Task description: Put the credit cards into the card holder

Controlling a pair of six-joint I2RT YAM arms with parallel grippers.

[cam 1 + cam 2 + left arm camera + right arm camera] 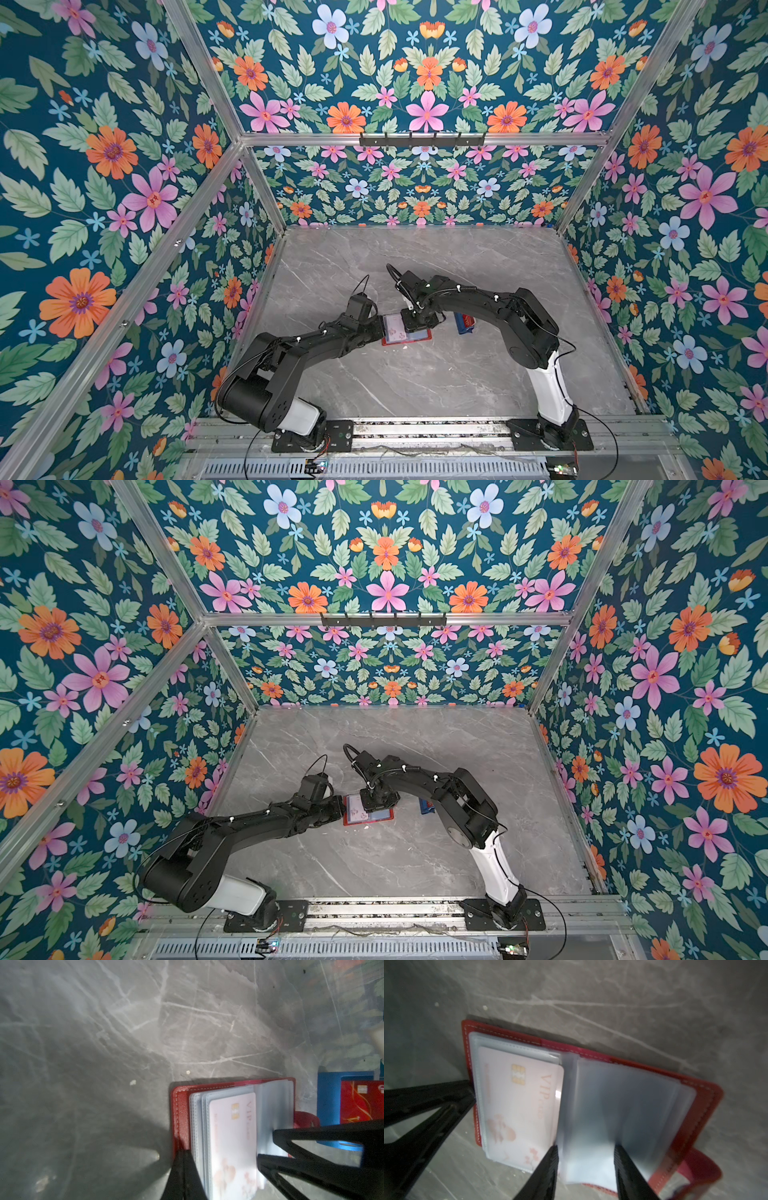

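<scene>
The red card holder [415, 339] [376, 820] lies open on the marble table, its cover [708, 1105] [180, 1109] flat and its clear sleeves fanned. A pale pink VIP card [525, 1101] [232, 1126] sits in a sleeve on its left half. My left gripper [184, 1153] [380, 328] is shut, its tips resting on the cover's left edge. Over the right half my right gripper [586, 1148] [419, 320] stands open, with loose clear sleeves between its fingers. A red credit card [357, 1103] lies in a blue tray.
The blue tray [328, 1105] [462, 328] stands just right of the card holder, partly under my right arm. Small pale crumbs [133, 1082] lie on the marble. Floral walls and metal frame posts enclose the table.
</scene>
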